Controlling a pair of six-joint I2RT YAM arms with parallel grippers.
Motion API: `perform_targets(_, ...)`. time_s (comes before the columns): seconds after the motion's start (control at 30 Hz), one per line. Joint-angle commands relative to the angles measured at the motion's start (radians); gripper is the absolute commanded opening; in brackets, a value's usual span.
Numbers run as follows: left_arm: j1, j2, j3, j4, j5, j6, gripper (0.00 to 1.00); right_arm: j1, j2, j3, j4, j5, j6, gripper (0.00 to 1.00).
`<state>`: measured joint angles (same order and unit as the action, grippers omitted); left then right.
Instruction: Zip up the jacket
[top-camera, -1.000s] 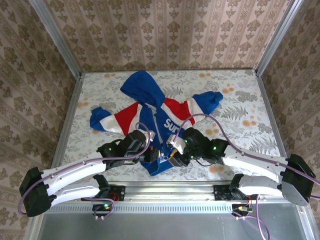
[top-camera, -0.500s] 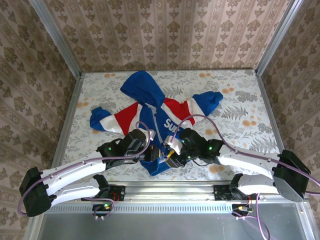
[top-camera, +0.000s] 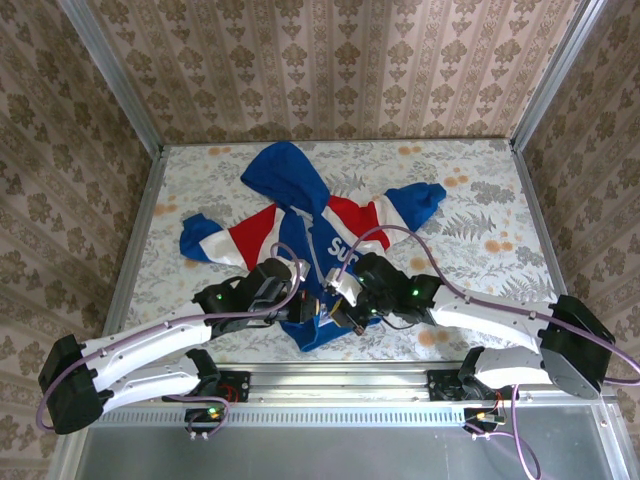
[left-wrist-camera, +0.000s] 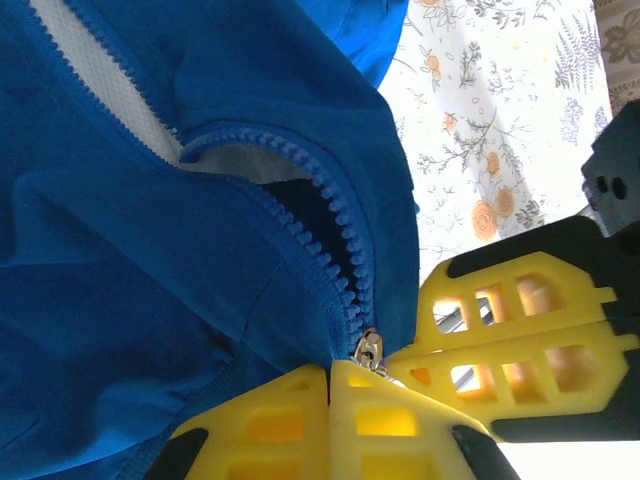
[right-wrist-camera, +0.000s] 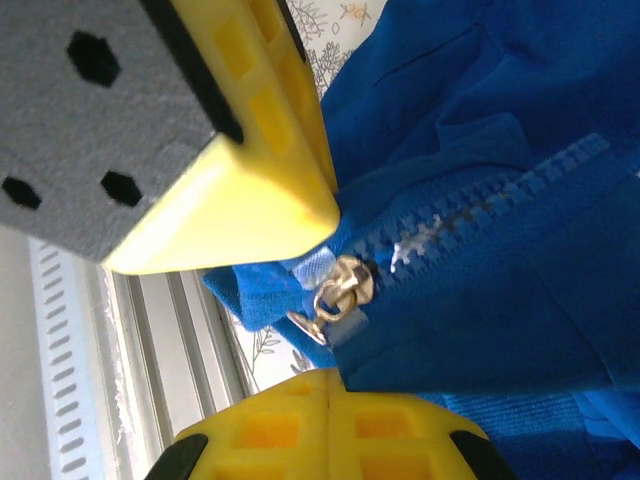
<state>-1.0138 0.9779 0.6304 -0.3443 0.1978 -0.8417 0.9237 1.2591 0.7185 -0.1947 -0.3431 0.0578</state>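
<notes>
Now my left hand (left-wrist-camera: 330, 370) pinches the jacket (left-wrist-camera: 150, 250) at its hem, my right hand (right-wrist-camera: 330, 377) clenched beside the zipper pull (right-wrist-camera: 340, 285).

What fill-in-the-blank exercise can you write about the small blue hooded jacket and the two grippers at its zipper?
The royal-blue hooded fabric jacket lies on a table with a ___ pattern.
Its metal zipper slider sits at the hem, the end opposite the ___.
The left gripper and the right gripper both have ___ fingers.
Missing words: floral; hood; yellow.
</notes>
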Motion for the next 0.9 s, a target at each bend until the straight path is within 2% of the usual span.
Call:
perform_targets(0.0,0.002,-0.004,0.034,-0.053,-0.002,0.029,0.00,0.004,-0.036,0.035,-0.062,0.038,-0.010,0.00)
perform_targets(0.33,0.003,-0.001,0.050,-0.069,0.028,0.046,0.00,0.000,-0.044,0.073,-0.122,0.088,-0.079,0.00)
perform_targets(0.87,0.008,-0.017,0.031,-0.047,0.048,0.039,0.00,-0.006,-0.063,0.047,-0.079,0.072,-0.083,0.00)
